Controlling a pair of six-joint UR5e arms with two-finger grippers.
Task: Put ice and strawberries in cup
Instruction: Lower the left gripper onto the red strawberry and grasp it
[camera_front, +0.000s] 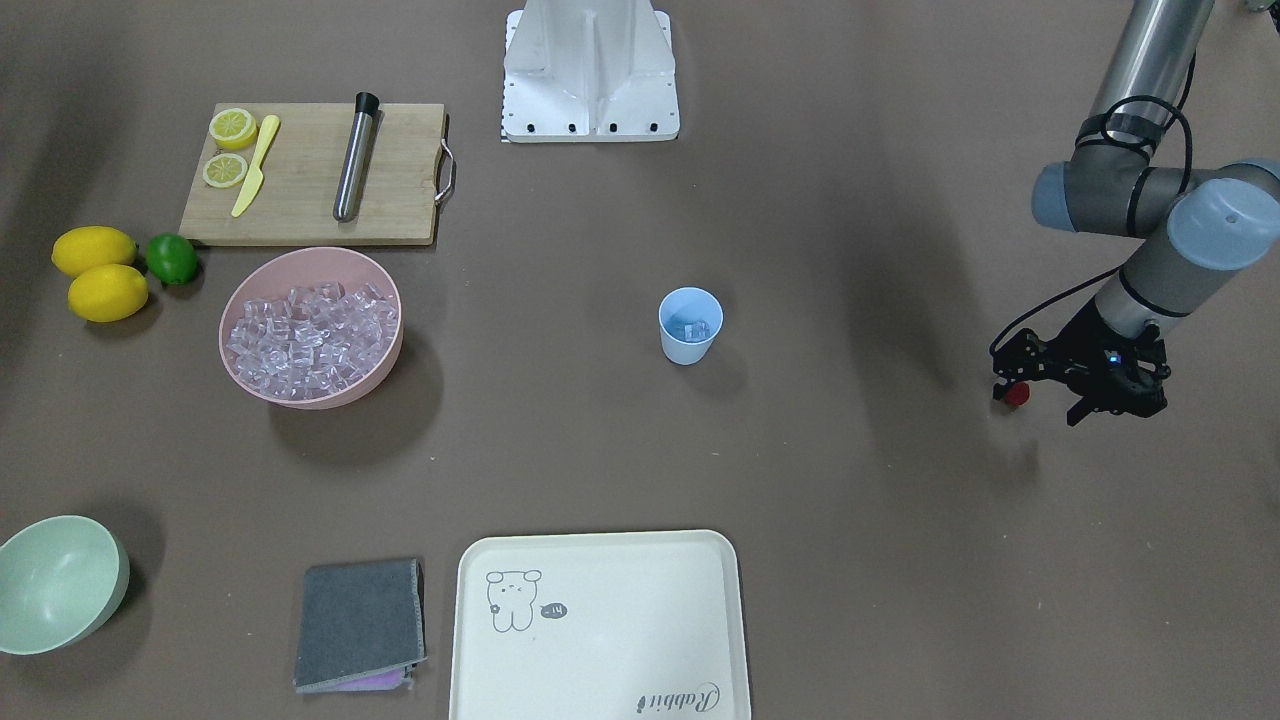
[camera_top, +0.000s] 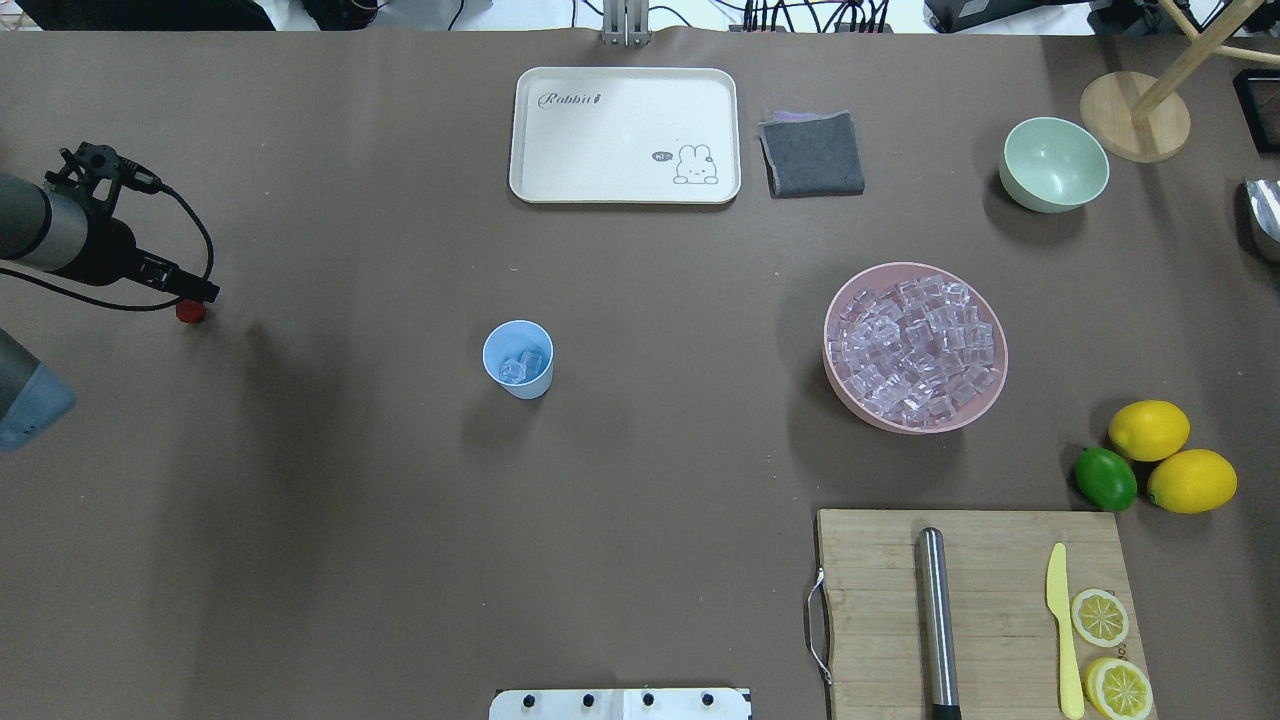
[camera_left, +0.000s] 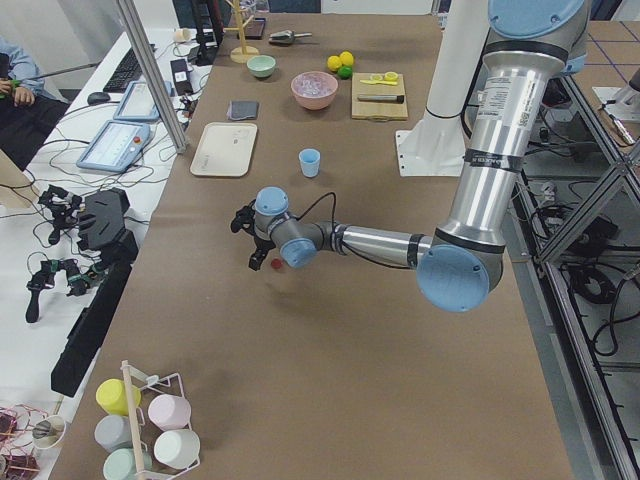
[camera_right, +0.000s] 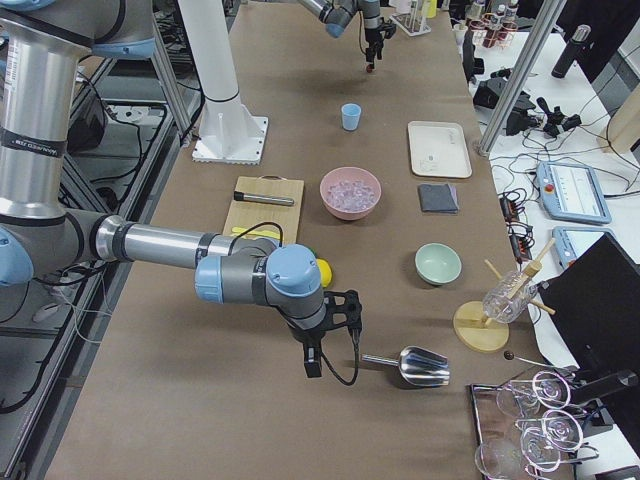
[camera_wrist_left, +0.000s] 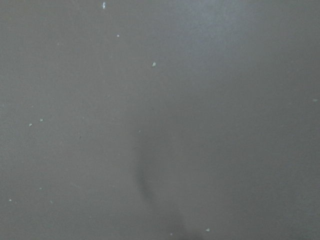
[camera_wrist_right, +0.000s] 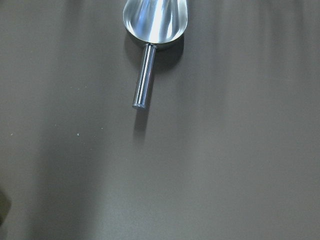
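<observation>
Ice looks partly done and the strawberry step is in hand. We see the left gripper (camera_front: 1040, 400) low at the table's (camera_front: 850, 480) left end, jaws apparently spread and holding nothing, with one strawberry (camera_front: 1017, 393) on the table at a fingertip. Next we'd close on it and carry it to the one cup (camera_front: 690, 325), well apart. A few ice cubes (camera_top: 520, 366) sit inside; the pink bowl (camera_front: 330, 398) holds too many to count. Right gripper (camera_right: 316, 352): open and empty.
</observation>
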